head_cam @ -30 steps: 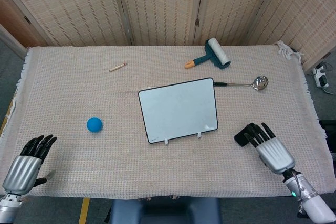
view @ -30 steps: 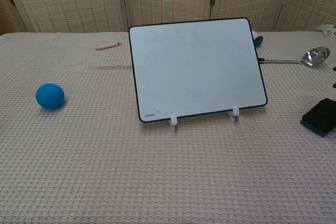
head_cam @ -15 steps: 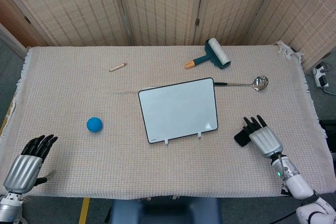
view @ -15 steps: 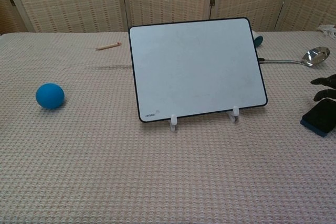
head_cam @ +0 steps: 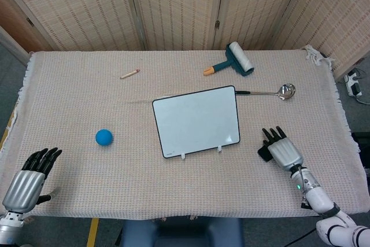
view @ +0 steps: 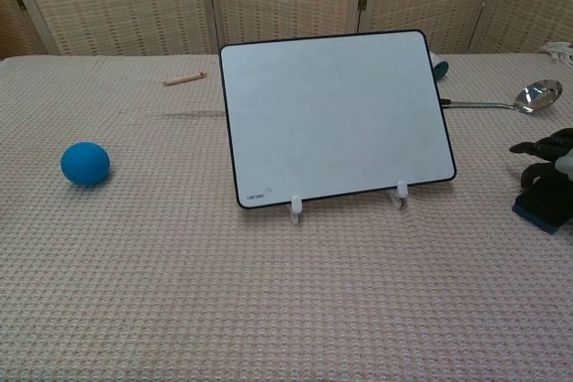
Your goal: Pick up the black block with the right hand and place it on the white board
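A: Where's the block point(head_cam: 263, 154)?
B: On the cloth point(head_cam: 81, 183), half hidden under the right hand point(head_cam: 283, 152), poking out on its board side.
A: Gripped?
B: I can't tell; the fingers point(view: 535, 148) arch over it, seemingly set for a top grasp.
A: And the board point(head_cam: 196, 121)?
B: To the left of the right hand, propped on clips, so placing needs care.
A: Left hand point(head_cam: 28, 180)?
B: Far off, fingers apart, empty.

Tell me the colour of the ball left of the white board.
Blue. The ball shows best in the chest view, lying alone on the cloth left of the white board.
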Controlling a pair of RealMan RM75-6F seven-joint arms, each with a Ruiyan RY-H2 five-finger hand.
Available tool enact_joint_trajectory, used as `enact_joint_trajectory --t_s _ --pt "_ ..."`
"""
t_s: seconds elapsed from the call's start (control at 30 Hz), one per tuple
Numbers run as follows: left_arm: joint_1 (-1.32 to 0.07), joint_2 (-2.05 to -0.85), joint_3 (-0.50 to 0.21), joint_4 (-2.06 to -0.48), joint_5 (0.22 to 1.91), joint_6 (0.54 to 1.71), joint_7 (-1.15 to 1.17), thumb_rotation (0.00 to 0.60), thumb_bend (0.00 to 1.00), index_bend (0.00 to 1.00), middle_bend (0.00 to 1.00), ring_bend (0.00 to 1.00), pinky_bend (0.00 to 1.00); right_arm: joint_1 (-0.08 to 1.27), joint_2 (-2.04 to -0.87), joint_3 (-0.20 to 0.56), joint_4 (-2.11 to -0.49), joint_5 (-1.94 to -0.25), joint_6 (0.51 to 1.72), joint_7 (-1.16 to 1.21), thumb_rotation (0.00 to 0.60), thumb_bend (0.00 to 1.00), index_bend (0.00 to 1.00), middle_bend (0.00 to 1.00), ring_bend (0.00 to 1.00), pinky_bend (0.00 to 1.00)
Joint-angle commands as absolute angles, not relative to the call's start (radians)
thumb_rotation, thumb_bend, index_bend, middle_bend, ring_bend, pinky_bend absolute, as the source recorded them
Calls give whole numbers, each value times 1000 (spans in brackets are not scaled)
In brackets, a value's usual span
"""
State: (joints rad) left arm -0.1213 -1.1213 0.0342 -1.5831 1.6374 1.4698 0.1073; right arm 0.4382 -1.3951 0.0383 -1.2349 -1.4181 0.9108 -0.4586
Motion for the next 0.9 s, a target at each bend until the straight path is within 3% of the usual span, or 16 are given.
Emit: enact_joint_trajectory --t_s 0.03,0.2,0.37,0.47,0.67,0.9 --pt "-121 -1122 34 -1583 1638 1470 108 600 230 15 106 100 150 440 -1402 36 -1226 -1415 921 -464 600 381 367 0 0 0" --pt "-120 -1121 34 -1583 1641 1475 106 600 231 12 106 100 149 442 -1414 34 -1212 -1426 951 -453 600 382 506 4 17 0" --pt "-120 -1121 33 -1582 1639 1475 106 600 231 11 106 100 149 437 -1415 29 -1211 -1457 1005 -417 600 382 571 38 50 0" --pt "-120 -1121 33 -1582 1639 1476 105 600 231 11 106 101 149 425 -1394 22 -1242 -1495 1065 -386 600 382 578 45 52 0" --pt "-122 -1122 34 -1585 1637 1470 111 600 230 11 106 100 149 386 -1353 11 -1331 -1649 1299 -312 600 381 586 76 75 0" --pt "-125 -1119 42 -1587 1647 1462 105 600 229 15 106 100 150 423 -1457 57 -1307 -1711 1375 -314 600 382 586 66 74 0"
